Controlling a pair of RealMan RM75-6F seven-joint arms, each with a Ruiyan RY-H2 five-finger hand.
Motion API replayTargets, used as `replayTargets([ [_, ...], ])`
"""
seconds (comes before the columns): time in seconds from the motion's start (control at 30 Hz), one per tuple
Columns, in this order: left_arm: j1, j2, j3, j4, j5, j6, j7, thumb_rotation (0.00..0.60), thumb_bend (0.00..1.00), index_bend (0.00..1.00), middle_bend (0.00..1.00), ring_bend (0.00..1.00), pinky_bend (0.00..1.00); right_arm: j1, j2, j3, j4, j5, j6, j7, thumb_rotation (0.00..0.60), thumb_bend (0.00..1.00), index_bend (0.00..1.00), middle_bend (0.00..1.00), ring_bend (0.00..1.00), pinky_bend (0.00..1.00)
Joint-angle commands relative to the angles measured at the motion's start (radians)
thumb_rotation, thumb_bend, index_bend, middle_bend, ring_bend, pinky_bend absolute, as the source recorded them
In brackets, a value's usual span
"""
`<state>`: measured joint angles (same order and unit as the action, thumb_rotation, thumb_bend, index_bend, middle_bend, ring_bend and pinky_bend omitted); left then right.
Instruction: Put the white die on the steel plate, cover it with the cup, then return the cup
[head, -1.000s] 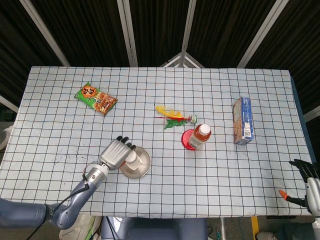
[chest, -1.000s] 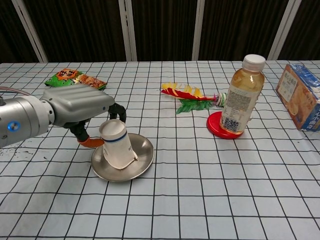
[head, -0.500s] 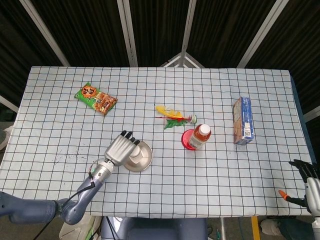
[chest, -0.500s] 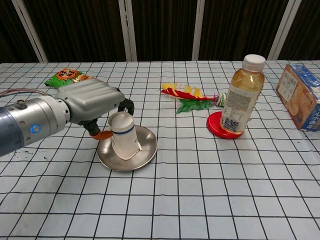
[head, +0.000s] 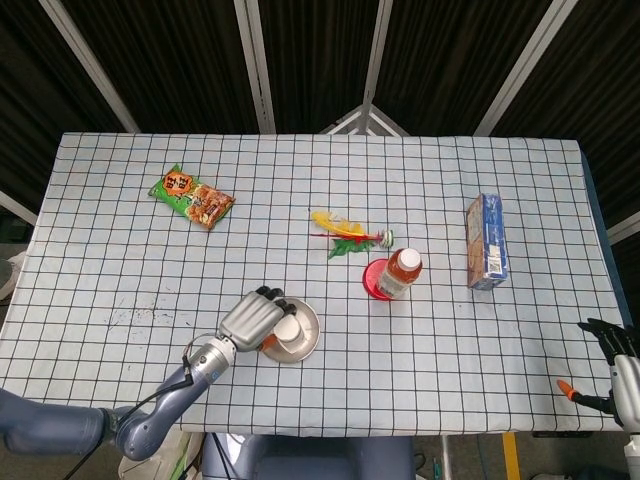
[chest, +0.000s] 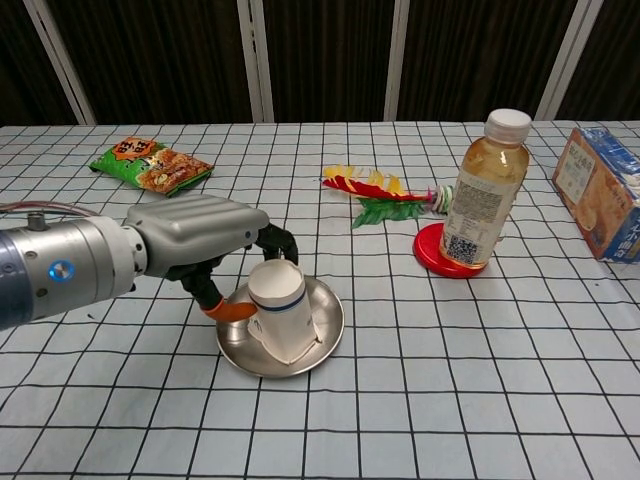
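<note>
A white paper cup (chest: 283, 312) with a blue band stands upside down and slightly tilted on the round steel plate (chest: 328, 330). My left hand (chest: 196, 243) reaches in from the left and grips the cup, fingers curled around its far side and thumb at its base. In the head view the left hand (head: 256, 318) partly covers the cup (head: 289, 330) and the plate (head: 310, 336). No white die shows in either view. My right hand (head: 614, 343) hangs off the table's front right corner, fingers apart and holding nothing.
A bottle of amber drink (chest: 482, 190) stands on a red disc (chest: 436, 256) right of the plate. A feathered shuttlecock (chest: 372, 195) lies behind it, a snack packet (chest: 150, 165) at the far left and a blue box (chest: 602, 194) at the right edge.
My left hand has moved right and toward the table's front edge with the cup, and the plate has slid along under it. The right hand has stayed put.
</note>
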<state>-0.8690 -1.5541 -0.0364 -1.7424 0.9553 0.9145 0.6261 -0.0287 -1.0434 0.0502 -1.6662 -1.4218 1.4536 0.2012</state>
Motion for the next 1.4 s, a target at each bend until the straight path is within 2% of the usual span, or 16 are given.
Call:
replayTargets([
  [0.03,-0.009,0.048,-0.002,-0.050,-0.068,-0.059,-0.039,0.600,0.51,0.40,0.40,0.19,0.22,-0.001,0.002,0.000,-0.002,0.000,0.000,0.001,0.600,0.10,0.22,0.19,0.13,0.00],
  [0.17,-0.036,0.091,0.010,-0.056,-0.121,-0.089,-0.009,0.600,0.51,0.40,0.40,0.19,0.21,0.000,0.002,0.001,-0.001,0.002,-0.001,0.002,0.600,0.10,0.22,0.19,0.13,0.00],
  [0.3,-0.050,0.096,0.030,-0.041,-0.125,-0.055,0.052,0.600,0.51,0.40,0.40,0.19,0.21,0.001,0.001,0.000,-0.001,0.002,-0.002,0.002,0.600,0.10,0.22,0.19,0.13,0.00],
  [0.47,-0.047,0.062,0.052,-0.001,-0.079,0.050,0.145,0.600,0.51,0.40,0.40,0.19,0.21,0.002,0.000,-0.002,-0.002,0.003,-0.008,-0.001,0.600,0.10,0.22,0.19,0.13,0.00],
  [0.73,-0.017,-0.014,0.054,0.094,0.028,0.174,0.179,0.600,0.51,0.41,0.40,0.19,0.21,0.004,0.000,-0.003,-0.002,0.002,-0.013,0.002,0.600,0.10,0.22,0.19,0.13,0.00],
  [0.8,-0.010,-0.029,0.052,0.113,0.049,0.189,0.170,0.600,0.50,0.41,0.38,0.19,0.21,0.004,-0.001,-0.003,-0.002,0.003,-0.013,0.002,0.600,0.10,0.22,0.19,0.13,0.00],
  [0.9,-0.001,-0.045,0.050,0.131,0.071,0.196,0.144,0.600,0.49,0.39,0.31,0.17,0.19,0.005,0.000,-0.002,-0.003,0.004,-0.013,0.002,0.600,0.10,0.22,0.19,0.13,0.00],
  [1.1,0.008,-0.048,0.052,0.139,0.101,0.175,0.089,0.600,0.43,0.23,0.17,0.09,0.16,0.005,0.002,-0.004,-0.004,0.005,-0.017,0.004,0.600,0.10,0.22,0.19,0.13,0.00],
  [1.23,0.012,-0.033,0.050,0.117,0.118,0.139,0.027,0.600,0.40,0.19,0.13,0.04,0.13,0.006,0.005,-0.006,-0.006,0.006,-0.023,0.002,0.600,0.10,0.22,0.19,0.13,0.00],
  [1.4,0.011,0.015,0.057,0.060,0.122,0.090,-0.016,0.600,0.40,0.19,0.14,0.04,0.13,0.008,0.007,-0.006,-0.008,0.007,-0.027,0.004,0.600,0.10,0.22,0.19,0.13,0.00],
])
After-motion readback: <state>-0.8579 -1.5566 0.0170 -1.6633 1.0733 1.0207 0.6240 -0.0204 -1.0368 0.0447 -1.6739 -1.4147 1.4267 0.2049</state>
